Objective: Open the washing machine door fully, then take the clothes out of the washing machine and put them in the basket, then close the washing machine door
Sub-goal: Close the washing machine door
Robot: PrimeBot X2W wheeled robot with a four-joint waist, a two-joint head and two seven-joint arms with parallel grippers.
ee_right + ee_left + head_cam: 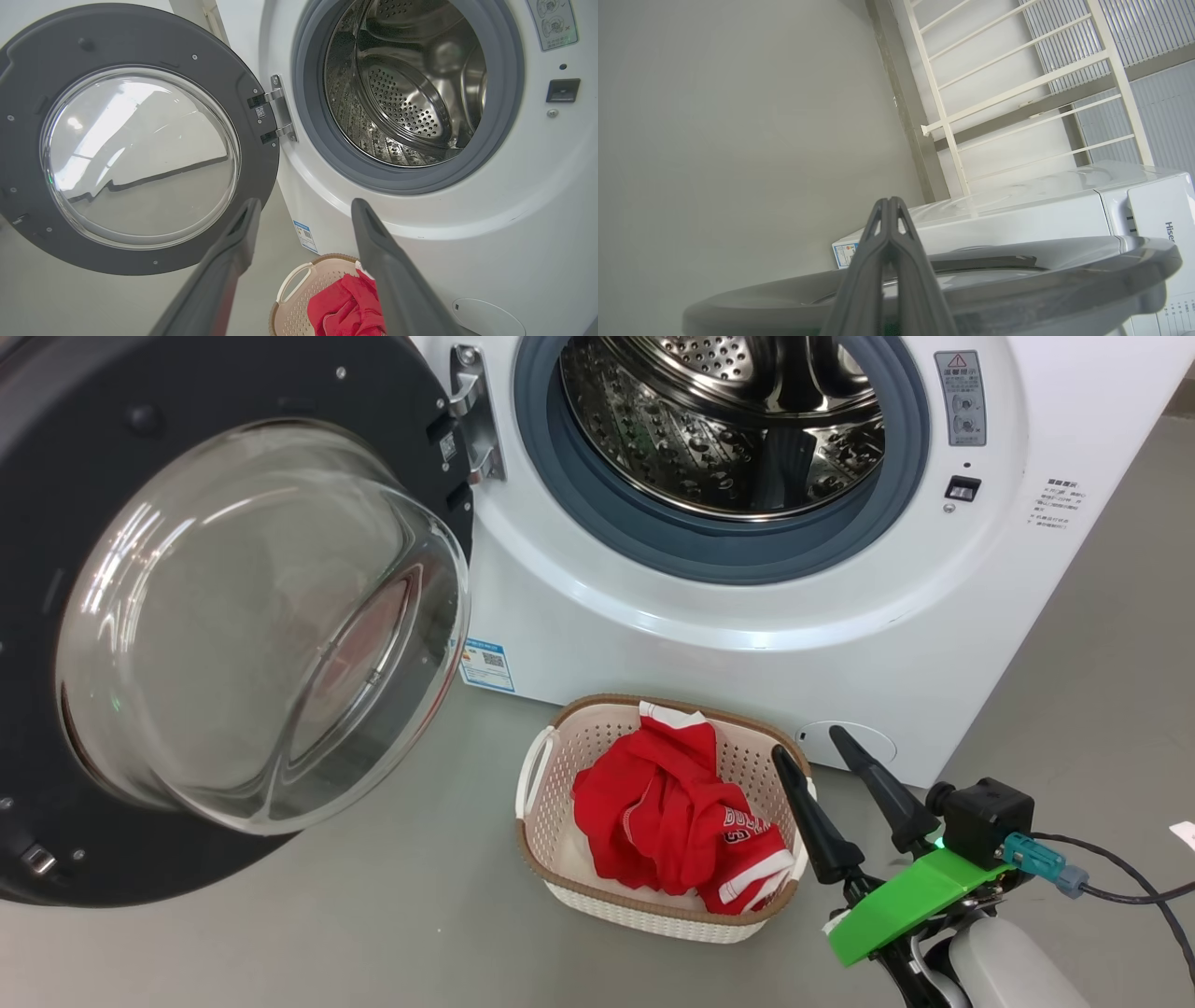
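Observation:
The washing machine door (233, 616) stands swung wide to the left, its glass bowl facing me; it also shows in the right wrist view (140, 154). The white washing machine (747, 653) has a bare steel drum (728, 429) (411, 102). On the floor before it sits the basket (579, 747) (303, 298), with the red clothes (672, 812) (345, 308) lying inside. My right gripper (810, 747) (306, 205) hangs open and empty just right of the basket. My left gripper (889, 205) is shut on nothing, above the door's glossy outer rim (1017, 275).
Grey floor spreads around the basket. A black cable (1120, 887) trails from my right wrist, and a white scrap (1184, 833) lies at the right edge. A white railing (1017, 88) and plain wall stand behind the machine (1041, 219).

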